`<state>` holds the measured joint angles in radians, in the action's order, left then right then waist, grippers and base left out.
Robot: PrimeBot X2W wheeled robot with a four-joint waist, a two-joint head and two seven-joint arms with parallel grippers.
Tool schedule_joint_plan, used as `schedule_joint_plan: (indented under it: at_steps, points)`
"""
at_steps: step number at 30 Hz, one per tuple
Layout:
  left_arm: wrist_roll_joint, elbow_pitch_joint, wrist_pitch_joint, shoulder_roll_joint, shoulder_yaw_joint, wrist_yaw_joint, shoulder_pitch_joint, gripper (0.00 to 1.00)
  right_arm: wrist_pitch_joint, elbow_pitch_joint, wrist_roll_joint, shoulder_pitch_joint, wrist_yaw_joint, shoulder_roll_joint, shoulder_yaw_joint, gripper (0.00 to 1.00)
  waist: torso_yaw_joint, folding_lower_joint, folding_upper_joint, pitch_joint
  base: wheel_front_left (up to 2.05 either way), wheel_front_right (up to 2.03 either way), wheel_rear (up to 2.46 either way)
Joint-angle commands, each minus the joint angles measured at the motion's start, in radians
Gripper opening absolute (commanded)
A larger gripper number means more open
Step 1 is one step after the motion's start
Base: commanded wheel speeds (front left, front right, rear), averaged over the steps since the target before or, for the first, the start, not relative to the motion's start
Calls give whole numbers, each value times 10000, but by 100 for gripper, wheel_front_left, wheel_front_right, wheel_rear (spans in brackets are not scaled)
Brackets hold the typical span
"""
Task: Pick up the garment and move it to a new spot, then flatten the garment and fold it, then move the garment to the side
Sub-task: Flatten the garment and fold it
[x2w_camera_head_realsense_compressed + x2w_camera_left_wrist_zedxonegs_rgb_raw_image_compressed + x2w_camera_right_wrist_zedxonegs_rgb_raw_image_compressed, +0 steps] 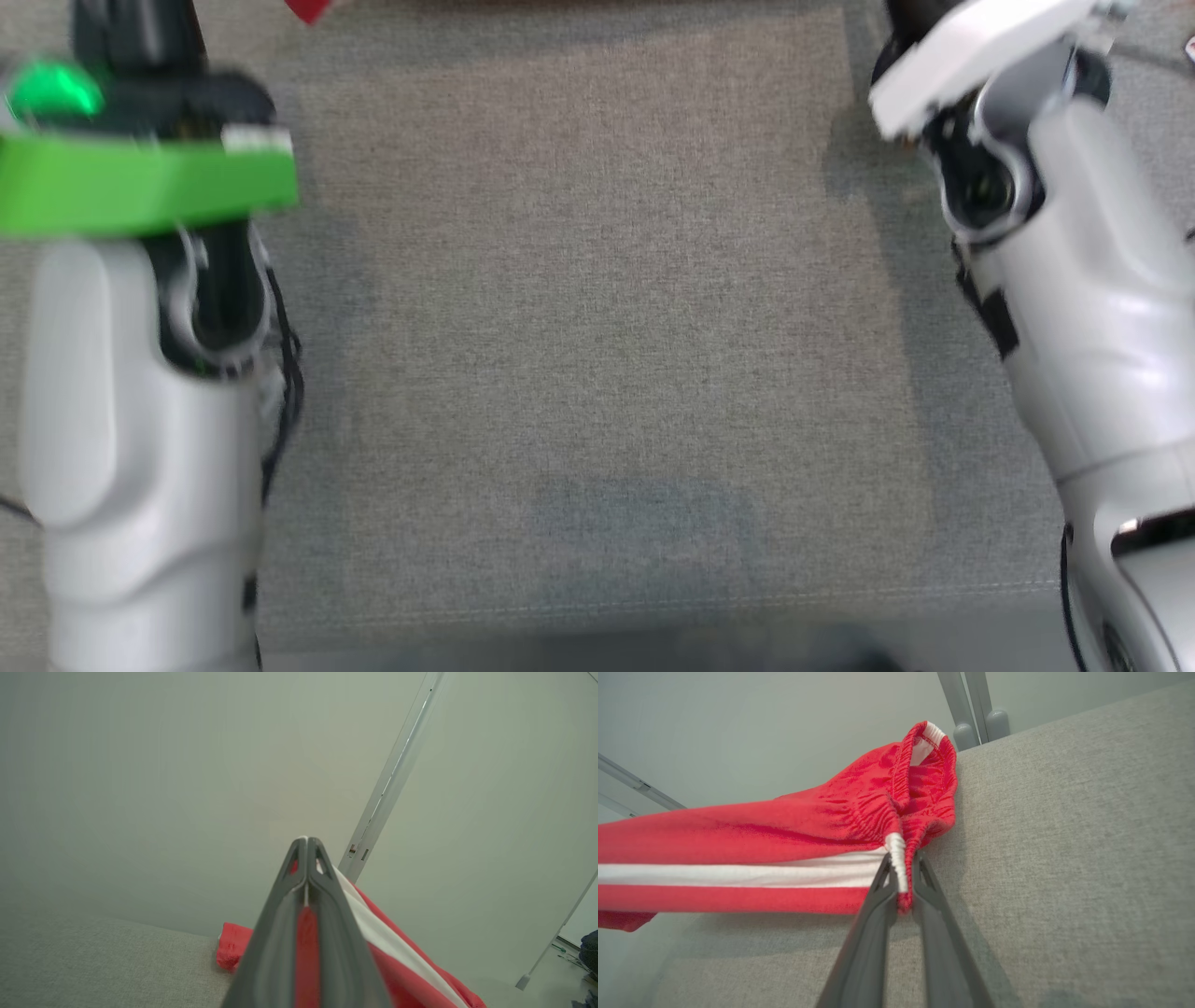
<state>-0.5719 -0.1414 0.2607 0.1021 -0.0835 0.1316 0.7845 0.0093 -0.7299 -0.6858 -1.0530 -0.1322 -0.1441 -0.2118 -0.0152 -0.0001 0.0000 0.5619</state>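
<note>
The garment point(794, 826) is red with a white stripe and an elastic waistband. In the right wrist view my right gripper point(901, 868) is shut on the waistband at the stripe, and the cloth stretches away to the left above the grey fabric surface point(1064, 858). In the left wrist view my left gripper point(306, 842) is shut on the garment point(397, 961), red cloth showing between its fingers and the striped fabric falling to the right. In the head view both pale forearms frame the grey surface point(597, 327), and a small red corner of the garment point(308, 9) peeks in at the top edge.
The grey surface has a seam near its front edge point(597, 607). Pale walls and a grey metal rail point(392, 779) stand behind it; grey posts point(971, 714) rise at the surface's far edge. My left wrist carries a green band point(140, 187).
</note>
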Motion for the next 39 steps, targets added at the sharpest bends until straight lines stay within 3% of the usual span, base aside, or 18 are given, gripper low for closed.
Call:
schedule_joint_plan:
  at_steps: [1, 5, 12, 22, 30, 39]
  points:
    - [34, 180, 56, -21, 157, -30, -374, 0, 62, 82, -123, 340, 30, -216, 28, 0, 217, 1, 0, -566, 0, 0, 0]
    - [-73, 850, 80, -310, 580, -31, -2278, 0, 69, 580, -446, 1853, 37, -319, -3, 0, 192, 1, 0, -1246, 0, 0, 0]
    - [91, 1251, 79, -448, -15, -31, -4867, 0, -85, 726, -737, 3710, 36, -265, 323, 0, 222, 1, 0, -2521, 0, 0, 0]
    - [179, 1245, 28, -458, -736, -56, -7296, 0, 248, 1222, -743, 5667, 28, -164, 717, 0, 361, 1, 0, -3693, 0, 0, 0]
    - [-78, 1703, -275, -422, -1080, -194, -9031, 0, 671, 2572, -624, 7595, 28, -116, 1397, 0, 533, 1, 0, -4192, 0, 0, 0]
    - [16, 2516, -398, -409, -1469, -374, -10120, 0, 1352, 5202, -134, 9665, 25, 253, 2259, 0, 638, 1, 0, -4270, 0, 0, 0]
